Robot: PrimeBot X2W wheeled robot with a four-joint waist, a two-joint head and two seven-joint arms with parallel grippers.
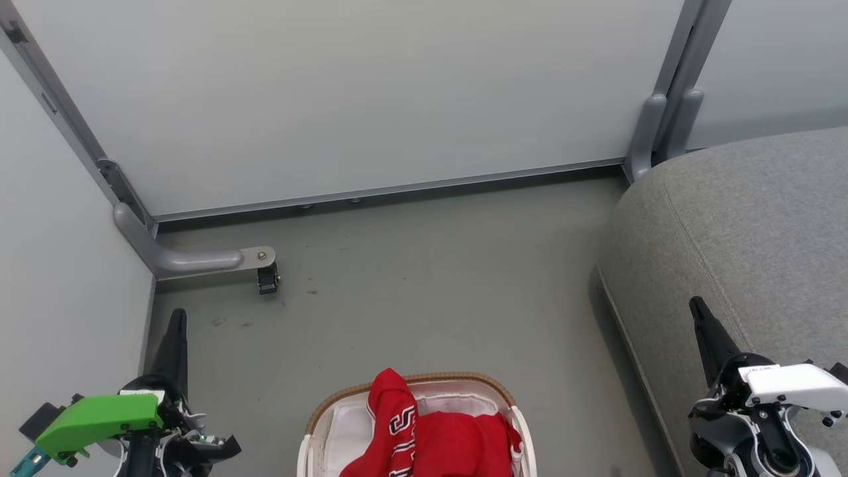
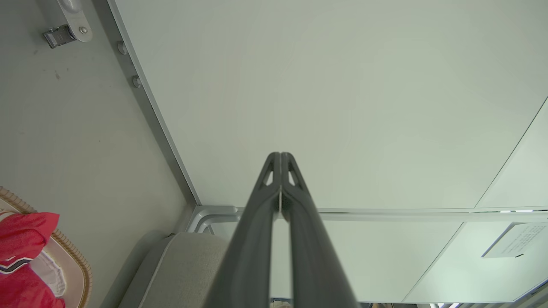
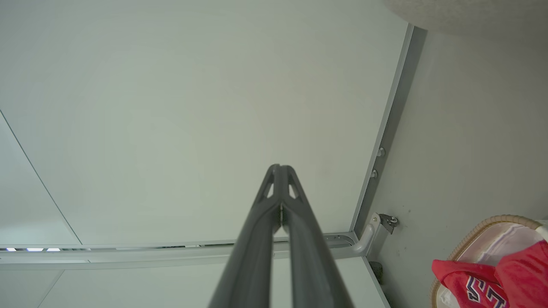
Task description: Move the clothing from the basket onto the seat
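On the floor (image 1: 424, 291), between the left gripper (image 1: 176, 328) and the right gripper (image 1: 701, 318), nearer the robot than either tip: basket (image 1: 457, 377), with clothing (image 1: 430, 440) heaped inside and reaching up over the far rim. Ahead and right of the right gripper: seat (image 1: 748, 218), well right of the basket. Ahead of the left gripper, slightly right: bracket (image 1: 199, 260) ending in a caster (image 1: 267, 278). Beyond everything: wall panels (image 1: 371, 99), with one more just left of the left gripper.
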